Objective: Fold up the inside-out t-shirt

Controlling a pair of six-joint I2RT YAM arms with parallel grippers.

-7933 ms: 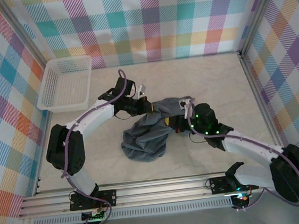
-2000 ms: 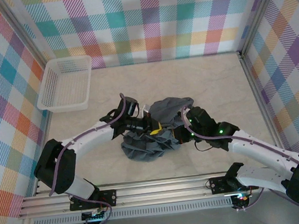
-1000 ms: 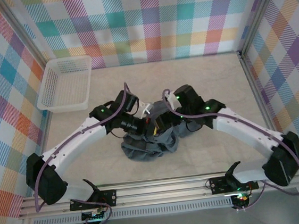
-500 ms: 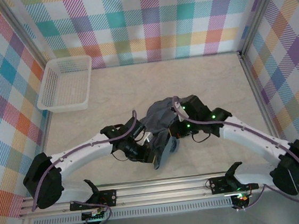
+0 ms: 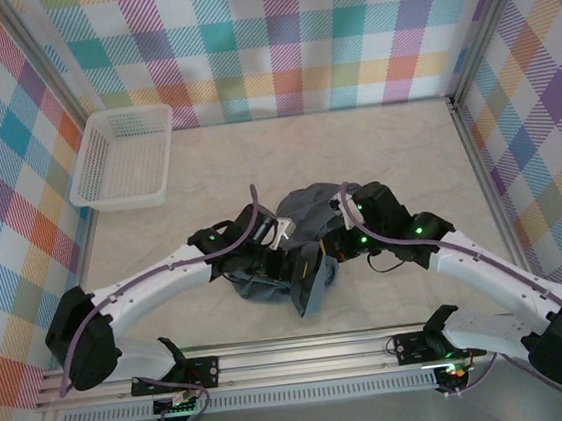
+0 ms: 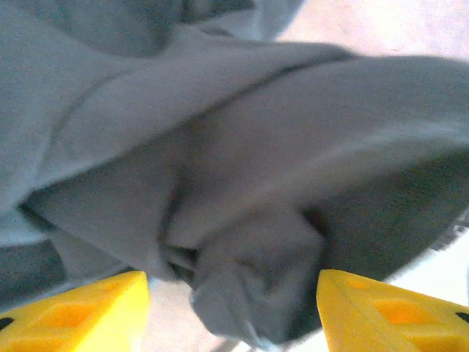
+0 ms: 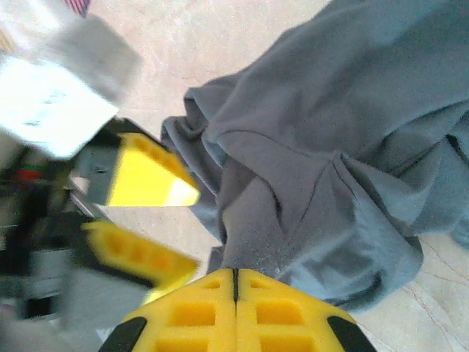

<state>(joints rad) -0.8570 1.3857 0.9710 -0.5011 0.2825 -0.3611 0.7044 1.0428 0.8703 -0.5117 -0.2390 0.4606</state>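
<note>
One pale, marbled tabletop is enclosed by pastel plaid wall panels. Near its middle, a dark slate-grey soft-fabric t-shirt is bunched in a crumpled heap, with one flap laid toward the near edge between the two arms. A white plastic lattice basket is set at the far left corner, well apart from the t-shirt. The white left arm and white right arm are bent inward from the aluminium rail at the near edge, and both are met at the heap. The left gripper is seen from its wrist camera with its yellow fingers spread wide apart. A thick fold of grey cloth is hung between them, and whether it is touched by the pads cannot be told. The right gripper is closed, its yellow fingers pressed together on a pinched ridge of the t-shirt, from which creases are fanned outward. In the right wrist view, the left gripper's parted fingers are seen just beside the cloth's edge.
</note>
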